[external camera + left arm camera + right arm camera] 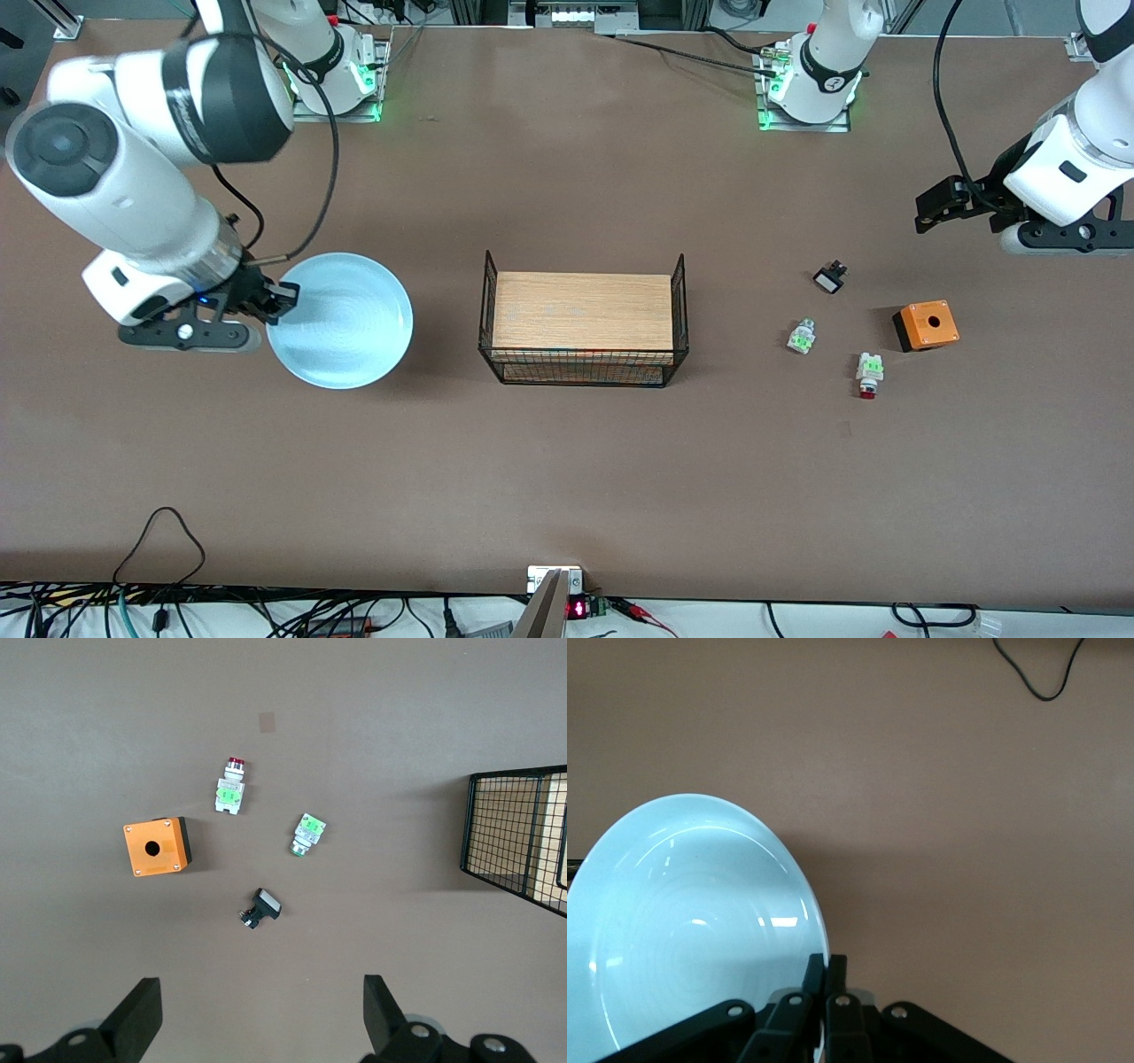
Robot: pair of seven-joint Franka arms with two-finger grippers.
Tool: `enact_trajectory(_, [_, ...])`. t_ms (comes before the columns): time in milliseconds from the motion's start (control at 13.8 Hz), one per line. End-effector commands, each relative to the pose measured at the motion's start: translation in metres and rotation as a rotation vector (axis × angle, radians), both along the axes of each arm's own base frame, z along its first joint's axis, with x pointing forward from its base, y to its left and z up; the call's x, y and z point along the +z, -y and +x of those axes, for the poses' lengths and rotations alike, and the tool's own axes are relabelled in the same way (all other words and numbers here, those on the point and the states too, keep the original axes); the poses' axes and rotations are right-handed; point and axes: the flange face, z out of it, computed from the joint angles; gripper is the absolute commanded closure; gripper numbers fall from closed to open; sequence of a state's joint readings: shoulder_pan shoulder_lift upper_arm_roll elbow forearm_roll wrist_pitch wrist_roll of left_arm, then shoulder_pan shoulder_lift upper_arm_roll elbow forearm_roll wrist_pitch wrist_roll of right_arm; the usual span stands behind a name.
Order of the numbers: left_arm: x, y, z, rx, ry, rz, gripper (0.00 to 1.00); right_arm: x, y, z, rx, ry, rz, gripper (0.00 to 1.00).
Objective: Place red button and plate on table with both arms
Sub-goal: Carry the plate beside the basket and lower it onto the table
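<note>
The pale-blue plate is well above the brown table, toward the right arm's end. My right gripper is shut on the plate's rim, as the right wrist view shows the gripper and plate. The red button lies on the table toward the left arm's end, red cap pointing toward the front camera. It also shows in the left wrist view. My left gripper is open and empty in the air, away from the button.
A wood-topped black wire basket stands mid-table. Near the red button lie an orange box with a hole, a green-tabbed part without red cap and a small black part. A black cable loops at the front edge.
</note>
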State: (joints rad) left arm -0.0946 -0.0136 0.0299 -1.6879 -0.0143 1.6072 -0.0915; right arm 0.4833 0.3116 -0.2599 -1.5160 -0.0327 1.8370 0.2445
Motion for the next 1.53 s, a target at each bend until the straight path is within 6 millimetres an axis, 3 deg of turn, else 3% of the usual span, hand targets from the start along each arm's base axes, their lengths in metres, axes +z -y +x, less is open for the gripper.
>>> enact_trajectory(0, [0.007,0.002,0.002,0.004,-0.001,0.009,0.00,-0.029,0.013,-0.008,0.036,0.013,0.003,1.00])
enact_trajectory(145, [0.007,0.002,0.002,0.003,-0.001,0.009,0.00,-0.029,0.043,-0.012,0.078,0.023,0.012,1.00])
enact_trajectory(363, [0.007,0.001,0.002,0.004,-0.001,0.009,0.00,-0.051,0.123,-0.007,0.150,0.040,0.024,1.00])
enact_trajectory(581, [0.007,0.001,0.002,0.004,-0.001,0.009,0.00,-0.079,0.164,-0.009,0.141,0.061,0.037,1.00])
enact_trajectory(727, [0.007,0.002,0.002,0.003,-0.001,0.009,0.00,-0.096,0.175,-0.013,0.131,0.072,0.035,1.00])
enact_trajectory(1163, [0.007,0.001,0.002,0.004,-0.001,0.009,0.00,-0.144,0.174,-0.004,0.139,0.093,0.013,0.97])
enact_trajectory(1453, [0.007,0.001,0.002,0.004,-0.001,0.009,0.00,-0.193,0.177,0.009,0.140,0.143,-0.007,0.97])
